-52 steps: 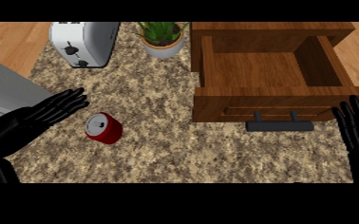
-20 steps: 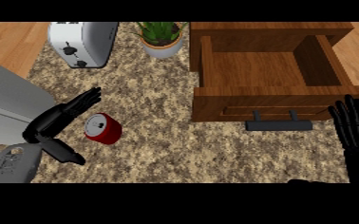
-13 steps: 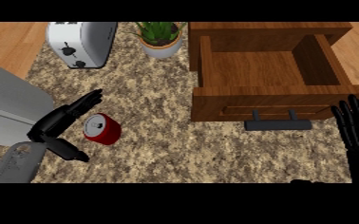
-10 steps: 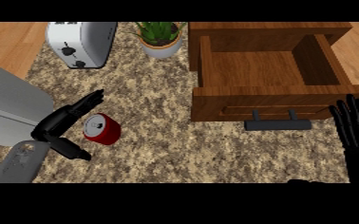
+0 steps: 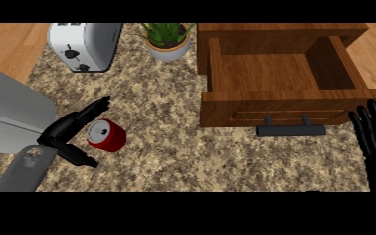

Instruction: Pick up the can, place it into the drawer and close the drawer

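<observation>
One can (image 5: 107,135), red, stands upright at lower left of the frame, the left hand (image 5: 67,129) spread beside it, not clamped. Risk: it tips over under contact. Right hand (image 5: 363,129) rests open, lower right, near the open drawer (image 5: 283,108).

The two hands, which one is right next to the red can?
The left hand: it brackets the red can at the lower left of the counter. The right hand rests by the right edge, past the drawer handle.
</observation>
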{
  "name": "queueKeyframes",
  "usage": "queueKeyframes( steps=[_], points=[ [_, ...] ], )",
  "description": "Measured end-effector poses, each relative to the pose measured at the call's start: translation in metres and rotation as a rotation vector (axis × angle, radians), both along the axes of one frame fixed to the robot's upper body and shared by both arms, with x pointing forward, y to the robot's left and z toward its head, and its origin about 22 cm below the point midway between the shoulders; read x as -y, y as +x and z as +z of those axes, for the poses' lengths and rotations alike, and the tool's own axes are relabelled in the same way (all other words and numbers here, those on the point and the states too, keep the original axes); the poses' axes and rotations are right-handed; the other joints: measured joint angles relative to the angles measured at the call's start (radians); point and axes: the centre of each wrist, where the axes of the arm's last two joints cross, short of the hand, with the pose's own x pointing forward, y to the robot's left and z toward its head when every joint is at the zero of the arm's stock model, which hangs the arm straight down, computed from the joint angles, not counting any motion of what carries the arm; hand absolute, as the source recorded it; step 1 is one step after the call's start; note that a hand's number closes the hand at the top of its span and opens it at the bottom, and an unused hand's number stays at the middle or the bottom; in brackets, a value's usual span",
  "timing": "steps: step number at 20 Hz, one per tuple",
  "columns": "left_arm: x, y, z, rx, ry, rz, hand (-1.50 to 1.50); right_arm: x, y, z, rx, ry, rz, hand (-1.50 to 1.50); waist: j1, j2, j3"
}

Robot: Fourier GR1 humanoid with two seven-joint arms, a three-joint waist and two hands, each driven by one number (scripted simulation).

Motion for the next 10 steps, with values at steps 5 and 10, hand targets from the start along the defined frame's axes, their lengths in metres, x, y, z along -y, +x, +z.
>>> queueKeyframes(
  steps=[5,10],
  points=[
    [0.0028,0.0014,-0.004,0.004,0.001,-0.01,-1.5,0.0029,-0.0007,0.0068,0.003,-0.005,0.001,-1.5,0.001,0.0,0.0],
    [0.012,0.004,-0.0115,0.001,0.0,-0.014,-1.5,0.0007,-0.0021,0.0089,0.004,-0.005,0.003,-1.5,0.0,0.001,0.0]
  ],
)
